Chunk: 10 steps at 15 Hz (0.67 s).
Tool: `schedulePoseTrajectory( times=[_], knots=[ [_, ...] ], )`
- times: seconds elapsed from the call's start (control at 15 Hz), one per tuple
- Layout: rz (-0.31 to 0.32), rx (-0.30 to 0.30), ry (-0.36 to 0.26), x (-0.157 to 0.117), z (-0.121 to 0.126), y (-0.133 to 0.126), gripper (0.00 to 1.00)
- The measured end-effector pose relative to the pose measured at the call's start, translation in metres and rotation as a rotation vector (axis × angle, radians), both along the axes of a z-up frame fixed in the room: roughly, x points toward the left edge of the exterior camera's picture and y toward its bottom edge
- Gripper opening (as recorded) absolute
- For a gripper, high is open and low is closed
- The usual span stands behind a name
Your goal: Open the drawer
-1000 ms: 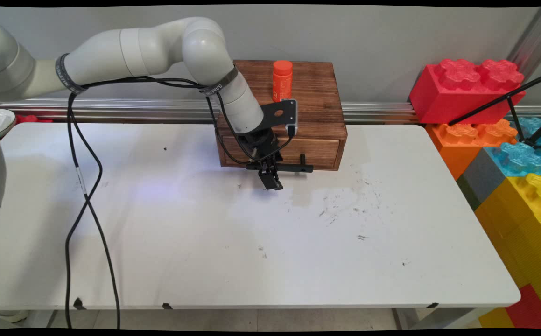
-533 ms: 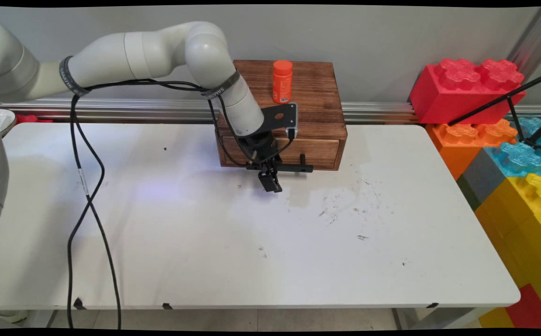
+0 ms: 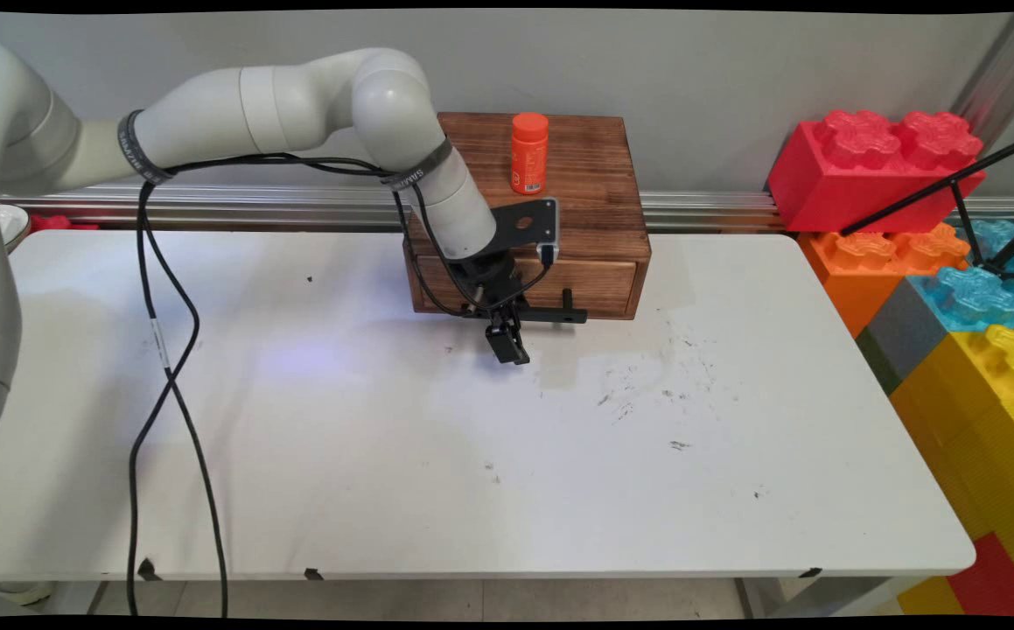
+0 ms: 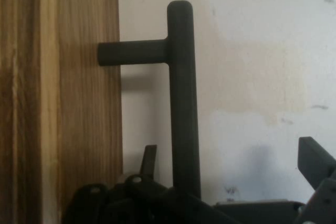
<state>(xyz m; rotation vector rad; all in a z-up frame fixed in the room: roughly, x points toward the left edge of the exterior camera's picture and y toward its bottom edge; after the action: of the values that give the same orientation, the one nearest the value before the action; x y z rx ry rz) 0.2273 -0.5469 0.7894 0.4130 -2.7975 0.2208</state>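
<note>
The black two-finger gripper [image 4: 226,174], fingers spread and gripping nothing, straddles the black bar handle [image 4: 183,98] of the wooden drawer box [image 3: 598,223] at the table's [image 3: 384,455] far edge. Rigid and slim, the bar looks best gripped mid-span. The hand has sunk slightly since a second ago.

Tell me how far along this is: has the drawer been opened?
Done: the gripper is at the black handle, open fingers either side of the bar. In hand: no grip closed yet. Left: the drawer front looks flush with the wooden box, shut; the orange bottle stands on top.
</note>
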Motion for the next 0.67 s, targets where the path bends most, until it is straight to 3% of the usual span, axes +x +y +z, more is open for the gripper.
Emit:
schedulePoseTrajectory(
  times=[0.67],
  knots=[
    [0.011,0.028,0.030,-0.010,0.004,0.023,1.00]
  ],
)
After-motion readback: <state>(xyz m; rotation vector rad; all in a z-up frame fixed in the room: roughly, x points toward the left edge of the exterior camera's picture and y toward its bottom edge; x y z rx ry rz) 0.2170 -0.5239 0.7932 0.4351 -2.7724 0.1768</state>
